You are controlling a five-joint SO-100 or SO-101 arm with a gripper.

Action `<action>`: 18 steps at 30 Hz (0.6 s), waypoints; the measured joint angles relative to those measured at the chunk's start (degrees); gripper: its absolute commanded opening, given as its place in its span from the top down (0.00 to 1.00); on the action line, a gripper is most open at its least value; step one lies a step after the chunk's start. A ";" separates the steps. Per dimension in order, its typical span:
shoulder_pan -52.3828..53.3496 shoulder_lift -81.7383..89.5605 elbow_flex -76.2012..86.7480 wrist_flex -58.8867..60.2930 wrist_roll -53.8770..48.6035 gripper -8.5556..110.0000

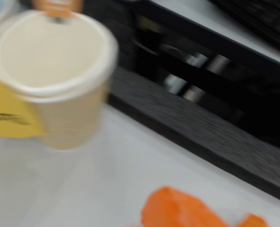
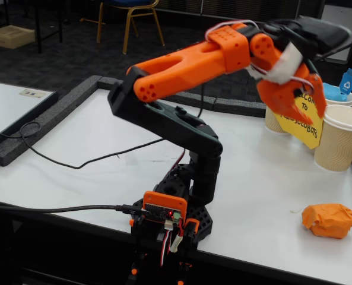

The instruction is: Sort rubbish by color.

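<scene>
An orange crumpled paper lump point(image 2: 330, 219) lies on the white table point(image 2: 104, 160) near the right edge in the fixed view. My orange gripper point(image 2: 306, 107) hangs high above the table, apart from the lump and in front of the yellow sign point(image 2: 303, 127). Its jaws look parted, with the sign showing between them and nothing held. In the blurred wrist view one orange fingertip enters from the bottom, and a beige cup point(image 1: 55, 61) with an orange flag point(image 1: 57, 7) fills the upper left. The lump's top just shows at the bottom right of that view.
Beige ribbed cups stand at the right: one with an orange flag point(image 2: 339, 139), one with a blue flag point(image 2: 337, 95), a third point(image 2: 273, 122) behind the sign. A black foam border point(image 2: 45, 127) rims the table. A black cable point(image 2: 75, 160) crosses the left.
</scene>
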 measured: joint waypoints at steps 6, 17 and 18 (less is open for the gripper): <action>10.55 -1.49 3.52 -2.99 0.00 0.93; 23.12 -2.20 6.86 -3.34 0.00 0.93; 23.91 -2.20 7.38 -3.34 0.00 0.93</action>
